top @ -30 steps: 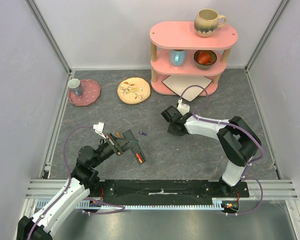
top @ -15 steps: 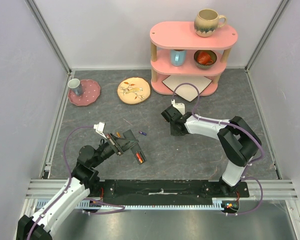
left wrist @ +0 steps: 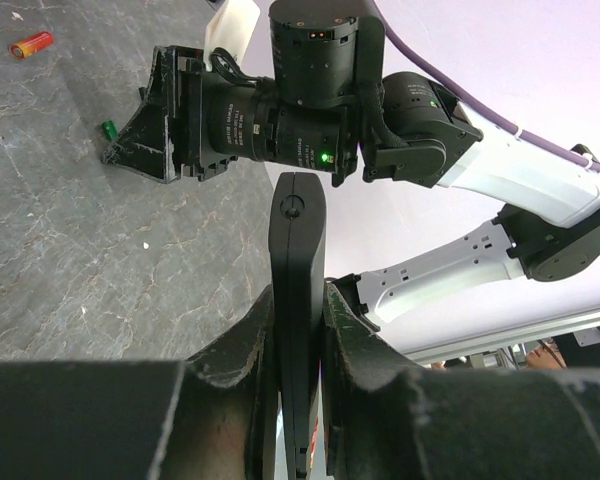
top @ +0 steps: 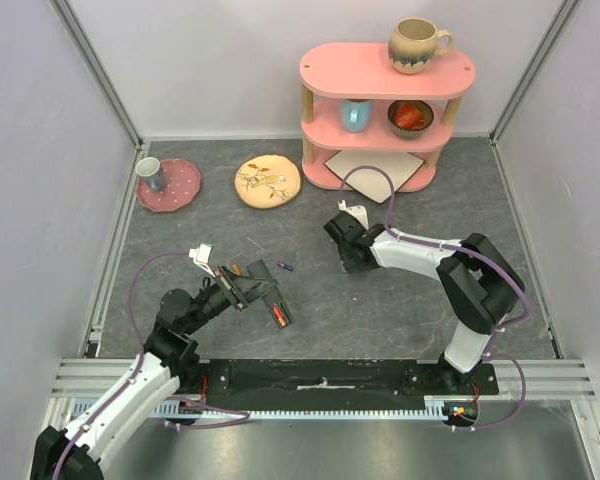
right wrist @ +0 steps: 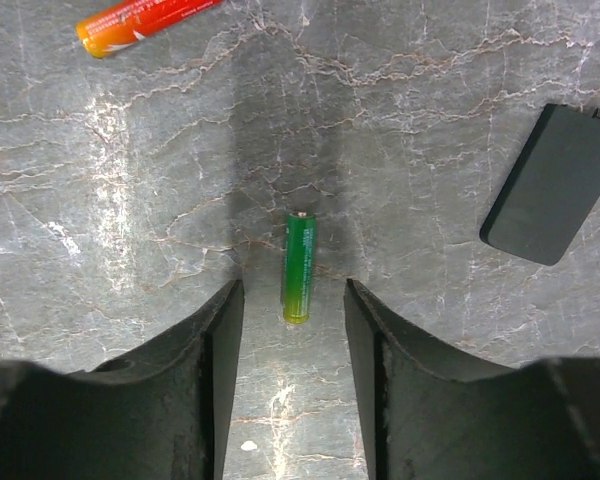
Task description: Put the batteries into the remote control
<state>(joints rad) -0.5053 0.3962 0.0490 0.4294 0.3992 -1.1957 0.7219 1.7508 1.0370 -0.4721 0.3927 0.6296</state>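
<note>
Green battery (right wrist: 297, 268) is lying flat between the jaws of my right pincer (right wrist: 290, 295), which are just reopening wider, probably lining up the pick. Left pincer (left wrist: 298, 320) is clamping the remote (left wrist: 297, 230) edge-on, waiting.

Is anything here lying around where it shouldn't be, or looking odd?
Yes: a green battery and an orange battery lie loose on the table, and a flat black cover, perhaps a battery lid, lies apart from them.
</note>
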